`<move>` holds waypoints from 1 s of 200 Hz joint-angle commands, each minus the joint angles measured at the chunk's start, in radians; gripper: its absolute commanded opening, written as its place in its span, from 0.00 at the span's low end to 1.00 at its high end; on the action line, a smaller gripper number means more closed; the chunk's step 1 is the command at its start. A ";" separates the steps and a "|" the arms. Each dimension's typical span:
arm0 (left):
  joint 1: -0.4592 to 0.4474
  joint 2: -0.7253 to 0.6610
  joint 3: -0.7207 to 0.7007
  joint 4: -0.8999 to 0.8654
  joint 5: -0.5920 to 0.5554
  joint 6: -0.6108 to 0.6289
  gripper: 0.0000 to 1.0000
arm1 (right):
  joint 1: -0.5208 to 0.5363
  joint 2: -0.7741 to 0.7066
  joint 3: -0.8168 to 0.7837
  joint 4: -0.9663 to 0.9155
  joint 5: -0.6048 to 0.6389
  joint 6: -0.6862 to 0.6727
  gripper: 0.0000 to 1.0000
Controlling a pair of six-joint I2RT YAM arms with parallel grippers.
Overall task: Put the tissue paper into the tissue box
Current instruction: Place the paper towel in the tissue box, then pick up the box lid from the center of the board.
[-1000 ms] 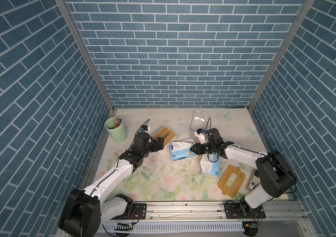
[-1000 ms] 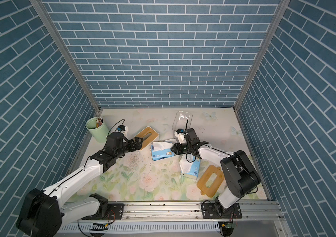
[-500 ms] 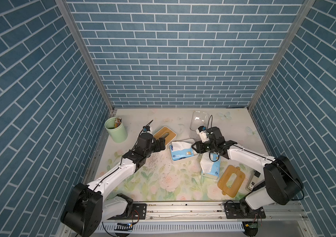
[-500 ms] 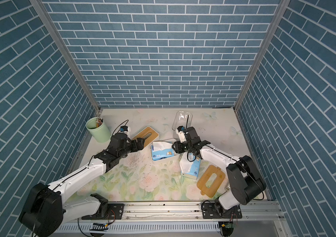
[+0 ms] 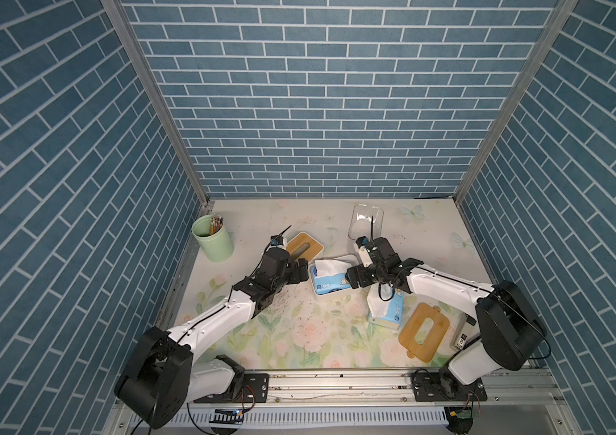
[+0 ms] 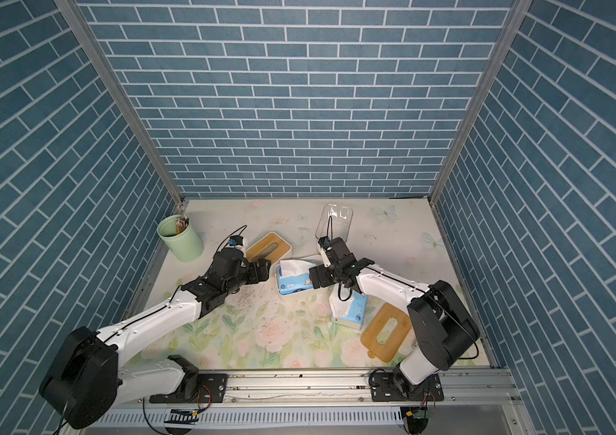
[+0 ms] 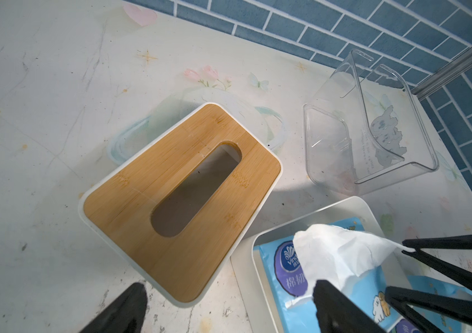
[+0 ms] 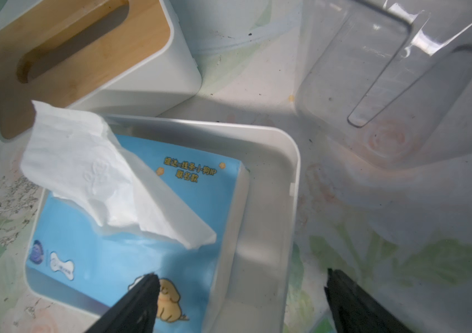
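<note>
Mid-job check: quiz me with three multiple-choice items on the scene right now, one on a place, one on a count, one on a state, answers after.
1. Where on the table is the loose bamboo lid? A. Back left corner. B. Dead centre. C. Front right, near the right arm's base.
2. How many blue tissue packs show? A. Two. B. One. C. Four.
3. The right gripper is: A. shut on a tissue. B. open, holding nothing. C. shut on the lid.
Answers: C, it lies flat by that base; A, one pack sits in the open white box, a second pack lies beside it; B, its jaws stand wide apart in the right wrist view.
</note>
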 commanded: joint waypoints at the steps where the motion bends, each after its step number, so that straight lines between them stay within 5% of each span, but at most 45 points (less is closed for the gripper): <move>1: -0.007 0.009 -0.015 0.011 -0.025 0.005 0.95 | 0.006 0.040 0.032 0.002 0.026 -0.017 0.94; 128: -0.006 0.042 0.003 0.005 -0.120 0.024 0.95 | -0.040 0.057 0.031 -0.027 0.048 -0.043 0.77; 167: -0.001 0.079 0.052 0.009 -0.189 0.067 0.92 | -0.041 0.008 0.043 0.005 -0.035 -0.061 0.81; 200: -0.001 0.194 0.142 -0.007 -0.126 0.214 0.86 | -0.046 -0.065 0.043 0.025 -0.112 -0.088 0.87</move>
